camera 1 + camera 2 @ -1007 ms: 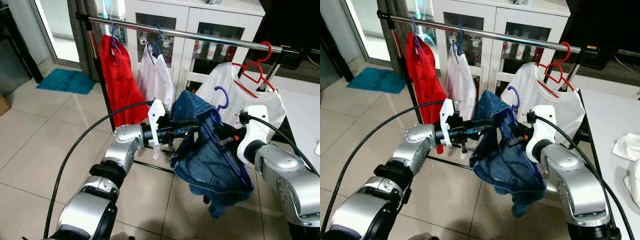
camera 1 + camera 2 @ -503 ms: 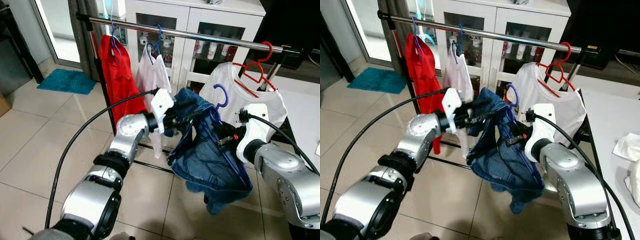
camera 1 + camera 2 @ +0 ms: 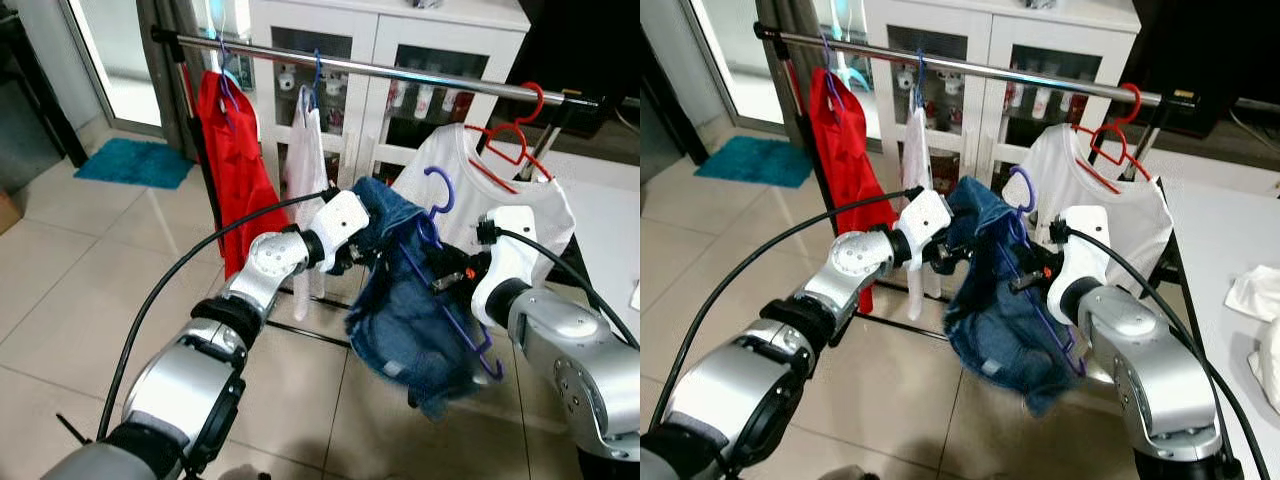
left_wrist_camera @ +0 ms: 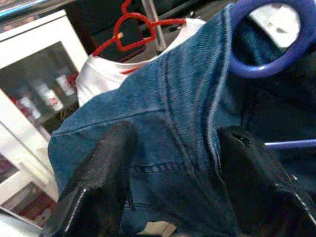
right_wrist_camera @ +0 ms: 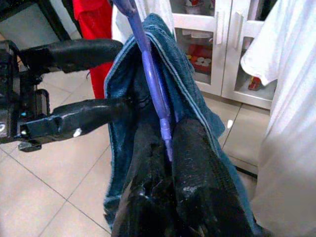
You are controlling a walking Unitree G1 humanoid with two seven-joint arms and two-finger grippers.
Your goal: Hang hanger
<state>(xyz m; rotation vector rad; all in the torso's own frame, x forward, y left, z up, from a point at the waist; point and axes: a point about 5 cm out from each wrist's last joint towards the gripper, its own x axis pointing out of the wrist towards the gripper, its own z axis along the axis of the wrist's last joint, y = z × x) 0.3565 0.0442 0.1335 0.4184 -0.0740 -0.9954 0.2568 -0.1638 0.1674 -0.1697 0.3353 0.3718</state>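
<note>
The right gripper (image 5: 165,148) has its fingers clamped on the purple plastic hanger (image 3: 440,275), which carries blue denim jeans (image 3: 410,320) below and in front of the silver clothes rail (image 3: 400,72). The left gripper (image 4: 175,163) has its fingers apart, straddling a denim fold. To finish well, lift the hook above the rail's free stretch between the white shirts, then lower it on. Since half a second ago the left arm has turned and pushed further into the denim.
</note>
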